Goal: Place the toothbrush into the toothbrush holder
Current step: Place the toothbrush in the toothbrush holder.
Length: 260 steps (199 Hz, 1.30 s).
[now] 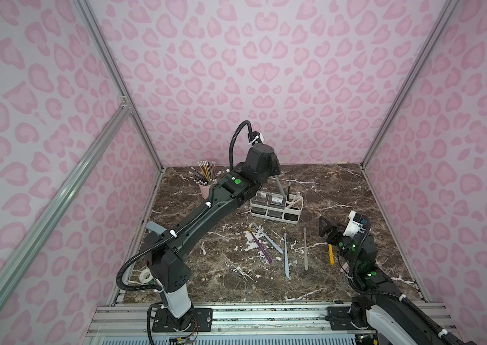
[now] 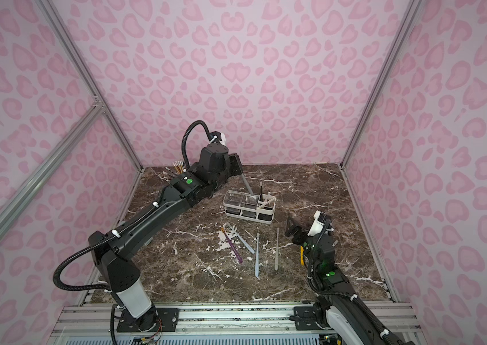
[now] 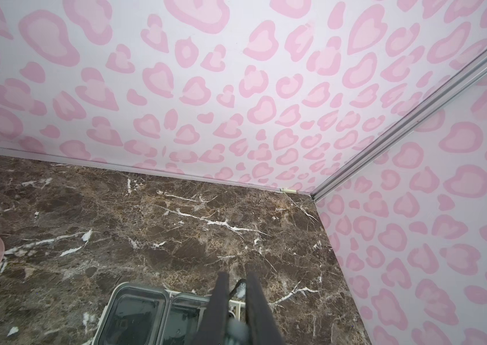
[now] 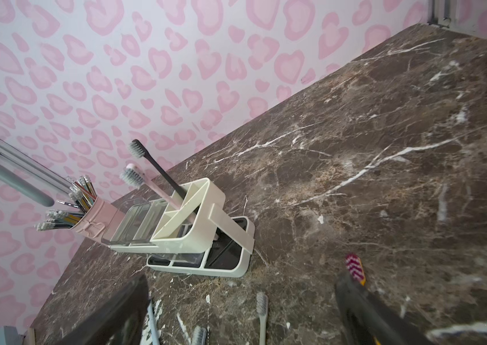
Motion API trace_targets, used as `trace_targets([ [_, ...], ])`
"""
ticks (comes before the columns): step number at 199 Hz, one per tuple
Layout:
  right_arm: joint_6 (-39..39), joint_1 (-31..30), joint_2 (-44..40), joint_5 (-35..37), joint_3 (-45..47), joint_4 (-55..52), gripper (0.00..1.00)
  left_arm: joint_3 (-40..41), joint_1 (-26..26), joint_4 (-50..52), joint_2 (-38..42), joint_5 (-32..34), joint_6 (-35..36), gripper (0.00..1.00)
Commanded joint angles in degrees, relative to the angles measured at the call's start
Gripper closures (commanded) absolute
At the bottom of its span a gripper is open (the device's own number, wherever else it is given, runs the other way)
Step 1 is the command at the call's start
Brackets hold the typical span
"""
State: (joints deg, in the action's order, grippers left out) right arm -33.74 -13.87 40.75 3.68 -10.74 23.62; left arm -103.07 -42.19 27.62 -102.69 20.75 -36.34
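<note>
Slim grey plastic toothbrush (image 1: 279, 187) is up in the air, pinched tight in the left claw (image 3: 237, 276). Its handle slants down towards the white rectangular plastic toothbrush holder (image 4: 194, 242), and by my read the tip is still well above it and short of the slotted end, not yet in.

It's a light thing, I'd say: stiff, smooth, a bit slippery. It could swivel in a narrow pinch, so a hold well up the handle suits it and leaves the lower length free to slide into a slot. Where exactly the claw grips is hidden behind the wrist.

A black toothbrush (image 4: 158, 171) and a pale pink toothbrush (image 4: 158, 194) lean in the divided compartment already. Two clear square lidded boxes (image 3: 134, 313) fill the other end, and the round pink pencil cup (image 1: 206, 189) stands near it.

Right claw (image 4: 241, 278) gapes wide and holds nothing, with a yellow toothbrush with chevron bristles (image 4: 354, 265) just beside one finger. More brushes lie flat on the glossy brown marble-patterned surface (image 1: 236, 268).
</note>
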Motion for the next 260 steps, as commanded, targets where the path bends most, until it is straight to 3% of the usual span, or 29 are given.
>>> trace_targets([
  [1, -1.1, 0.1, -0.3, 1.1, 0.3, 2.8, 0.01, -0.6, -1.3, -5.2, -0.2, 1.3, 1.3, 0.99],
  [54, -1.1, 0.1, 0.0, 1.3, 0.4, 3.0, 0.01, -3.8, -5.6, -5.9, -2.2, -0.4, 0.3, 0.99],
  [101, -1.2, 0.1, -0.3, 1.4, 0.5, 3.1, 0.01, -15.0, -8.6, -2.0, -9.3, 1.8, 4.3, 0.99],
  [171, -1.2, 0.2, -1.4, 1.0, 1.2, 3.8, 0.01, -20.1, -11.9, -6.7, -15.9, 16.6, 16.9, 0.99],
  [260, -1.3, 0.2, -1.0, -0.2, 1.7, 5.4, 0.01, -20.1, -15.3, -14.4, -21.6, 21.9, 23.3, 0.99],
])
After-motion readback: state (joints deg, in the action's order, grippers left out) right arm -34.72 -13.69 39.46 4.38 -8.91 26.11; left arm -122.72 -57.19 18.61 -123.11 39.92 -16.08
